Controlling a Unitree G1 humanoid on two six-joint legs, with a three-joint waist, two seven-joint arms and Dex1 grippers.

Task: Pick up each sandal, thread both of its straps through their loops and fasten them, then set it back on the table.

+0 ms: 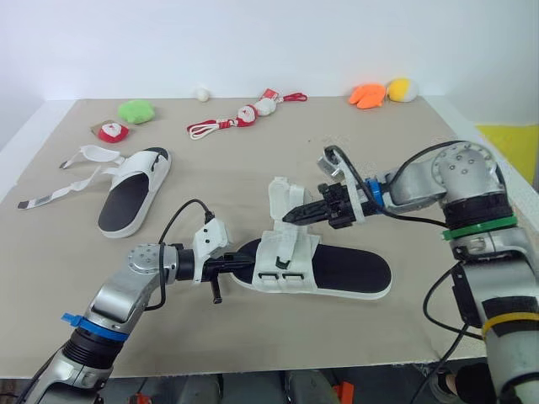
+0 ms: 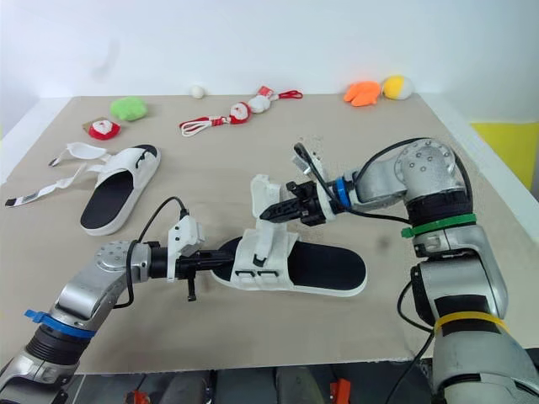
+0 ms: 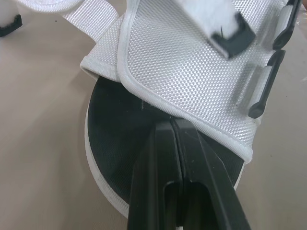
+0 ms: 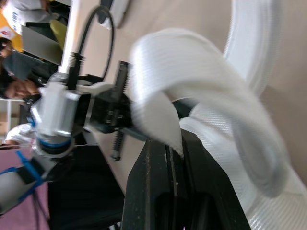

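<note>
Above the near sandal [image 1: 345,271], pinches its upright white strap [image 1: 280,195] with the right end effector [image 1: 290,215] (webbing caught between the fingers). Rests the left end effector [image 1: 240,263], fingers pressed together, on that sandal's black footbed [image 3: 120,129] at its left end. Has the sandal flat on the surface [image 1: 253,143], second sandal [image 1: 135,189] well apart to its left.
</note>
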